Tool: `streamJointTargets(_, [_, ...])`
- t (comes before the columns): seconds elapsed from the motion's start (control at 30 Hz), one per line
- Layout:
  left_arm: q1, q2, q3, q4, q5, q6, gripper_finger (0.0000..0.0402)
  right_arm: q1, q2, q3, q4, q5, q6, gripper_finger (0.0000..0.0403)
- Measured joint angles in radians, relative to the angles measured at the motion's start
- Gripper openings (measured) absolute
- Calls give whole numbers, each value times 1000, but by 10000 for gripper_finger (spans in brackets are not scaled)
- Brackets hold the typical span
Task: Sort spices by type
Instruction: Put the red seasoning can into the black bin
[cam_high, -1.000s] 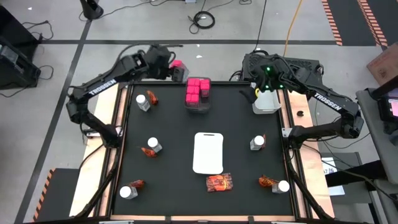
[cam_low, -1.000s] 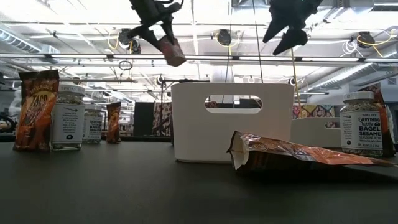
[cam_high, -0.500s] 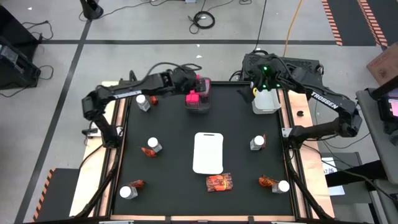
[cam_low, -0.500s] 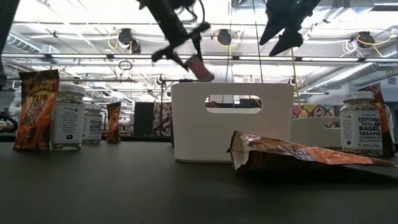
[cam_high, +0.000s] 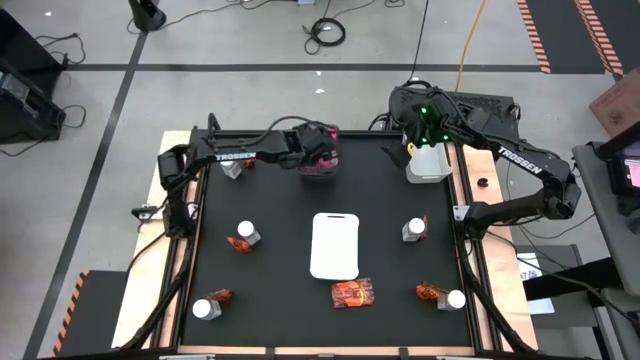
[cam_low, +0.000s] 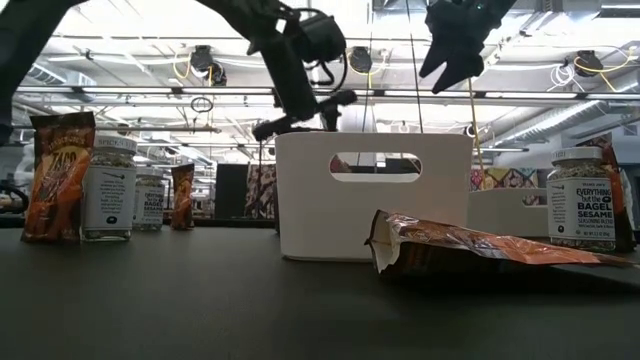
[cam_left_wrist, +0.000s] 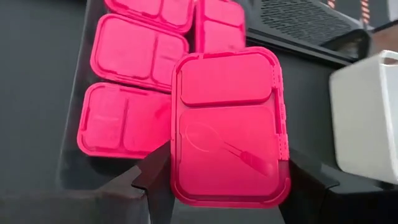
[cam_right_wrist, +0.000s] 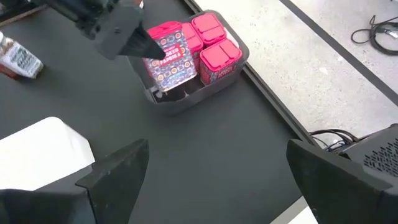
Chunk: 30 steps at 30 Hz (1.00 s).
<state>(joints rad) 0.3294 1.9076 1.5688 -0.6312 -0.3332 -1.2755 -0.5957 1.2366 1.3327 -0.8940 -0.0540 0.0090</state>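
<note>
My left gripper (cam_high: 318, 150) is shut on a pink cube box (cam_right_wrist: 168, 53) that hangs above the grey bin (cam_right_wrist: 186, 99) at the table's far middle. Several more pink boxes (cam_left_wrist: 134, 53) fill the bin's far part. My right gripper (cam_right_wrist: 224, 180) hangs open above the white bin (cam_high: 428, 164) at the far right and touches nothing. Clear jars with white caps (cam_high: 247, 232) and red-orange packets (cam_high: 353, 293) sit scattered over the black table. My left gripper pinches the pink box between its two fingers by two opposite sides (cam_left_wrist: 176, 174), up near the lid. The fingers (cam_right_wrist: 134, 40) come slanting down from the table's left. The box is roughly upright with its lid up, its lower part still above the bin.
A tall-sided white bin stands mid-table. Jars stand at the far left (cam_high: 230, 165), near left (cam_high: 206, 308), right (cam_high: 413, 230) and near right (cam_high: 455, 298), each with a packet beside it. The table's middle strip between the grey bin and the mid-table bin is bare.
My left gripper has swung from beyond the table's far left edge toward the right and down over the grey bin, rolling its wrist as it went. The pink box has travelled with it and is now held above the other pink boxes.
</note>
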Motion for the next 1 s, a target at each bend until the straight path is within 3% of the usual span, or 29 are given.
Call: streamJointTargets(1.0, [7, 48, 2, 58, -78, 211, 214, 0, 0, 0, -40, 0, -31, 375])
